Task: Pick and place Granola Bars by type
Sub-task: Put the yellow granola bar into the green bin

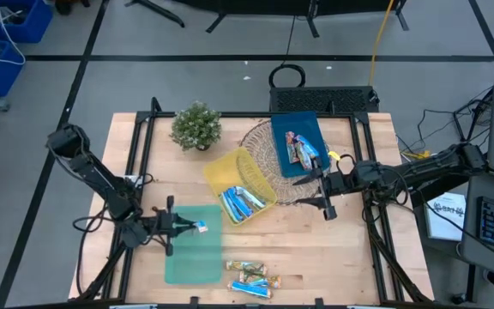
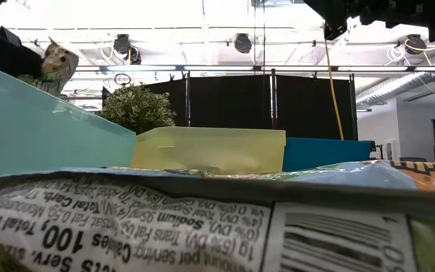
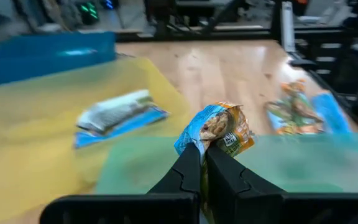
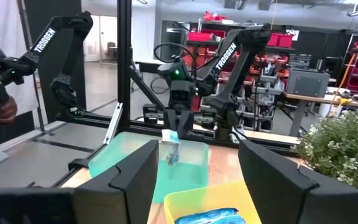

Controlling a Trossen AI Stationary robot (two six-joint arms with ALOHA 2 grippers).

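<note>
Pinching only one crinkled end of a blue-and-gold wrapped granola bar point(image 3: 219, 127) above the flat green tray point(image 1: 191, 249), the closed left gripper point(image 1: 187, 226) risks slippage; the right gripper point(image 1: 323, 190) waits open by the blue tray point(image 1: 292, 129).

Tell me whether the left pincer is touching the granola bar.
Touching. The left wrist view shows the left pincer shut on the granola bar, its wrapper pinched between both fingertips above the green tray.
</note>
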